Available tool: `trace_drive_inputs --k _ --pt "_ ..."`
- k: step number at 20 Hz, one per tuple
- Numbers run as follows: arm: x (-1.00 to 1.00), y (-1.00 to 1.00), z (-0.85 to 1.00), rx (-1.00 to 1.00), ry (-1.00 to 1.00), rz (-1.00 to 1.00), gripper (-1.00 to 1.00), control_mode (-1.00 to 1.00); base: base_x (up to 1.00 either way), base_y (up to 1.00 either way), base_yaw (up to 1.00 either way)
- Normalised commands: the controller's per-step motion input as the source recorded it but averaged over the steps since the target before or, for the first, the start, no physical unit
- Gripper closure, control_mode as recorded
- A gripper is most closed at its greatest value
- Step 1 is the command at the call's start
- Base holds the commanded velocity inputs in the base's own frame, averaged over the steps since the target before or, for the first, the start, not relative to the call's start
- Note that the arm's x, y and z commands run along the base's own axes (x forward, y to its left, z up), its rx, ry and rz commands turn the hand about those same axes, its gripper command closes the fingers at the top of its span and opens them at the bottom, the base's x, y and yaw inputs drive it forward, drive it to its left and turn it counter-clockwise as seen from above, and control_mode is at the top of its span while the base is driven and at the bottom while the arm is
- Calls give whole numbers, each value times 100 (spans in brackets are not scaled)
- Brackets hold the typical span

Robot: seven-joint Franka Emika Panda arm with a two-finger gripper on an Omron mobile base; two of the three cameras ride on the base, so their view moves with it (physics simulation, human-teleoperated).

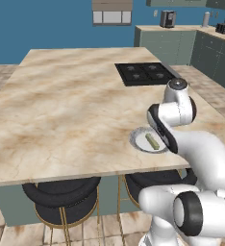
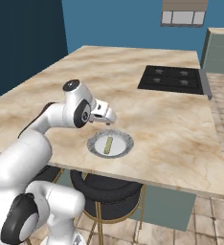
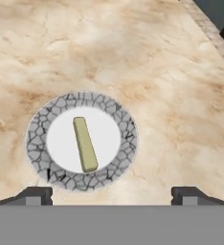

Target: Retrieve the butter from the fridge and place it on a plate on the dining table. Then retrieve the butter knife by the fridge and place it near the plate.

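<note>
The butter (image 3: 85,144), an olive-yellow stick, lies flat on the white middle of the plate (image 3: 37,139), which has a grey cracked-pattern rim. The plate (image 1: 136,139) sits near the front edge of the dining table (image 1: 61,110), with the butter (image 1: 153,141) on it. My gripper (image 2: 109,119) hovers just above and to the near right of the plate (image 2: 126,143), apart from the butter (image 2: 108,145). In the hand view my gripper (image 3: 111,194) stands open, its fingertips wide apart with nothing between them. The butter knife is out of view.
A black cooktop (image 1: 144,73) is set into the table's far right part. Black gold-legged stools (image 1: 61,197) stand under the front edge. A tall dark slate-blue face (image 2: 23,43) rises beyond the table's left side. Grey-green cabinets (image 1: 167,45) line the back.
</note>
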Motion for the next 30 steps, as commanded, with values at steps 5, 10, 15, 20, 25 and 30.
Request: trace_drive_inputs --k 5,10,15,20,25,30 --pt "-94 0 75 0 -2 -9 -100 -100 0 0 0" --pt "0 0 0 0 0 0 -100 100 -100 -17 -9" --pt "0 0 0 0 0 0 -100 100 -65 -74 -9" --pt "0 0 0 0 0 0 -100 100 -18 -100 -5" --pt "0 0 0 0 0 0 -100 100 0 -100 -3" --pt "0 0 0 0 0 0 -100 100 2 -100 -1"
